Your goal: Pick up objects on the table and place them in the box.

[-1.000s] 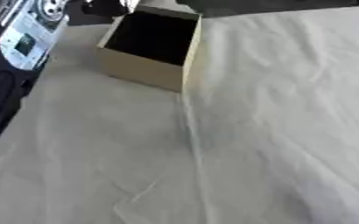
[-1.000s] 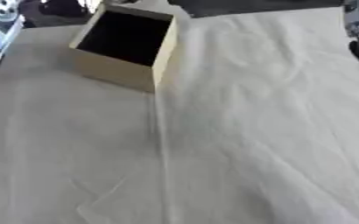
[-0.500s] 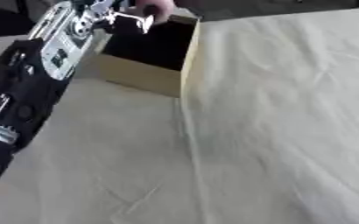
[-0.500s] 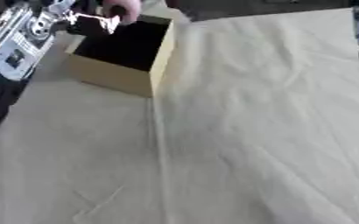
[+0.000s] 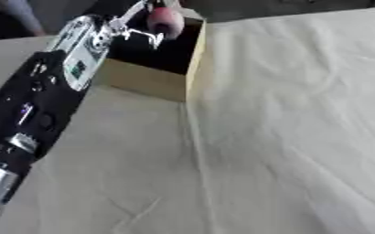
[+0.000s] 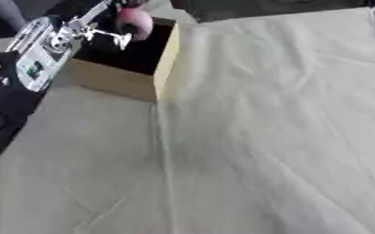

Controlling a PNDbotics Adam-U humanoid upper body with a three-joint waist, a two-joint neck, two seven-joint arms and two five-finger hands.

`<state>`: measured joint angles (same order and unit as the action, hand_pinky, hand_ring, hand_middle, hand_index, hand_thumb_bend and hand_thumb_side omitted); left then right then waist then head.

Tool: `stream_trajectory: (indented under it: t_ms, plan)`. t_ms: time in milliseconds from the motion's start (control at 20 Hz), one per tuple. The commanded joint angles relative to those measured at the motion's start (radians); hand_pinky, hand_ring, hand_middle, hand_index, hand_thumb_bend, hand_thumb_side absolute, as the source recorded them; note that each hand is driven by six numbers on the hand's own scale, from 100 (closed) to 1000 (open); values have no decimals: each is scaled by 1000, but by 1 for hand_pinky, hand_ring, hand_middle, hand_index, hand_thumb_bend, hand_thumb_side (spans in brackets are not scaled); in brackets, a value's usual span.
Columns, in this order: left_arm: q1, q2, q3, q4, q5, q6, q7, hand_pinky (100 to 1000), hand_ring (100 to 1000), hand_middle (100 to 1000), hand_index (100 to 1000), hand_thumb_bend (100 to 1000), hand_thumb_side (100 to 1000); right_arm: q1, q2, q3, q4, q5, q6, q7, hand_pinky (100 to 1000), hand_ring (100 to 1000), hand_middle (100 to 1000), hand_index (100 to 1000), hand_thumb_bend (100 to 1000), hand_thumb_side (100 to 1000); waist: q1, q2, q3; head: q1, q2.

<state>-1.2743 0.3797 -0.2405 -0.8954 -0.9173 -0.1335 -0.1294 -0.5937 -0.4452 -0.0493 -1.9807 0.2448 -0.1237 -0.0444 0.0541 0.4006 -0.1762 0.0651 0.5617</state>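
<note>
Over box [image 5: 155,77]: left hand [image 5: 119,29] now farther in than 0.5 s ago, fingers pinching pink round object [image 5: 166,23]; box interior dark, contents unclear.

Black forearm with silver joints, white wrist panel, thin silver-fingered left robot hand [image 5: 135,25]

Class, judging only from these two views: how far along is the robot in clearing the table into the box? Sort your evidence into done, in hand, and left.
Done: no loose objects show on the cream cloth, so the visible table looks cleared.
In hand: the left hand holds a pinkish round object over the open box.
Left: releasing it inside. The box interior is too dark to tell its contents.
</note>
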Motion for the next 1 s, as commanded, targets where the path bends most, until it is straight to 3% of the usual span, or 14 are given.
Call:
stream_trajectory:
  t_ms: [50, 200, 300, 450, 650, 1000]
  plan:
    - [-28, 8, 20, 5, -44, -3, -9, 600, 696, 731, 775, 103, 163, -12, -14, -8, -19, -7, -4, -1, 844, 675, 566, 787, 100, 721, -2, -21, 0, 3, -4]
    - [-26, 7, 23, 11, -74, 1, -29, 674, 761, 780, 824, 252, 238, -11, -15, -8, -19, -9, -4, -2, 844, 673, 565, 787, 100, 721, -2, -21, 1, 4, 0]
    - [-25, 6, 25, 12, -91, 6, -36, 719, 816, 823, 886, 423, 341, -11, -15, -9, -19, -9, -3, -4, 844, 671, 565, 787, 100, 722, -2, -21, 2, 3, 2]
    - [-23, 6, 28, 9, -118, 16, -37, 722, 831, 830, 891, 527, 424, -9, -15, -9, -19, -10, -3, -5, 844, 671, 564, 786, 100, 722, -2, -22, 2, 3, 5]
    - [-21, 6, 36, 5, -116, 32, -26, 719, 833, 832, 899, 532, 452, -7, -15, -10, -19, -10, -2, -6, 844, 671, 564, 786, 100, 721, -3, -23, 3, 2, 8]
    - [-19, 12, 50, -32, -53, 55, 3, 639, 780, 779, 856, 288, 430, -1, -13, -12, -19, -9, 1, -8, 844, 671, 564, 787, 100, 721, -6, -30, 7, 1, 18]
